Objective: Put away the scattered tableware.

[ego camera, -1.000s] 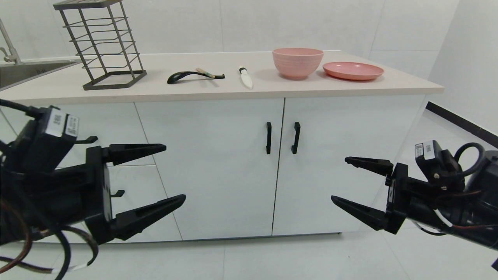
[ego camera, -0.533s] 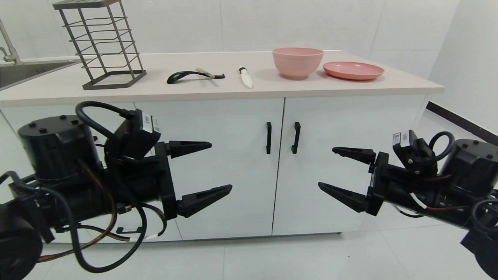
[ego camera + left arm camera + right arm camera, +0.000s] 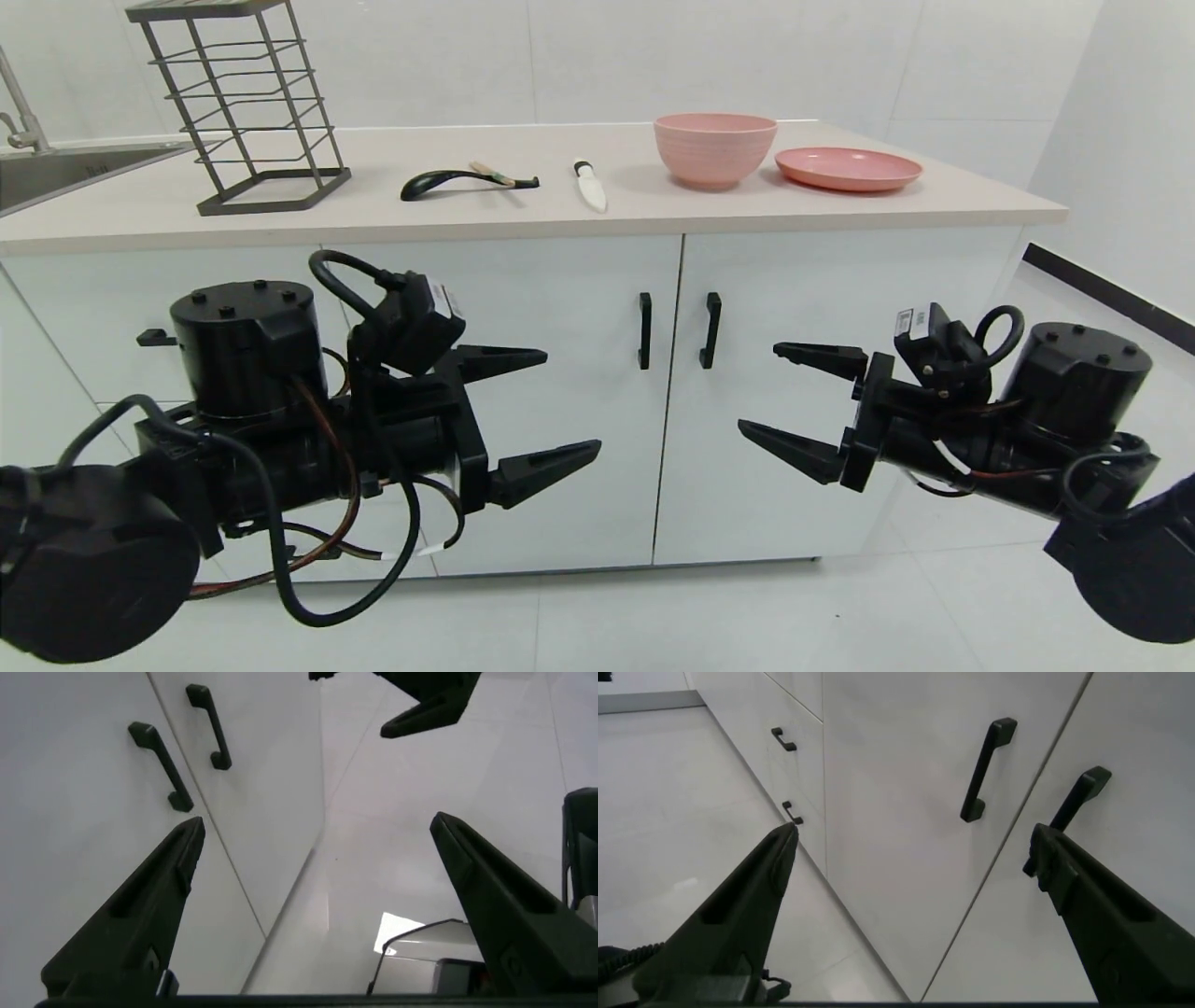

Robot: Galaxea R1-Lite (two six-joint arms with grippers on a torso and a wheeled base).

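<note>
A pink bowl (image 3: 714,149) is standing upright on the countertop (image 3: 840,213), just beside a flat pink plate (image 3: 848,169). A white-bladed knife (image 3: 590,188) (black handle pointing rearward) is lying near a black spoon (image 3: 418,189), which is touching a small wooden-handled utensil (image 3: 490,174).

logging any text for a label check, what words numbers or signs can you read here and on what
White sticker above the left gripper: print too small to read.
Second white sticker, above the right gripper: also too small to read.
Pink round bowl, pink flat plate, white-bladed knife, black spoon: no print visible.
</note>
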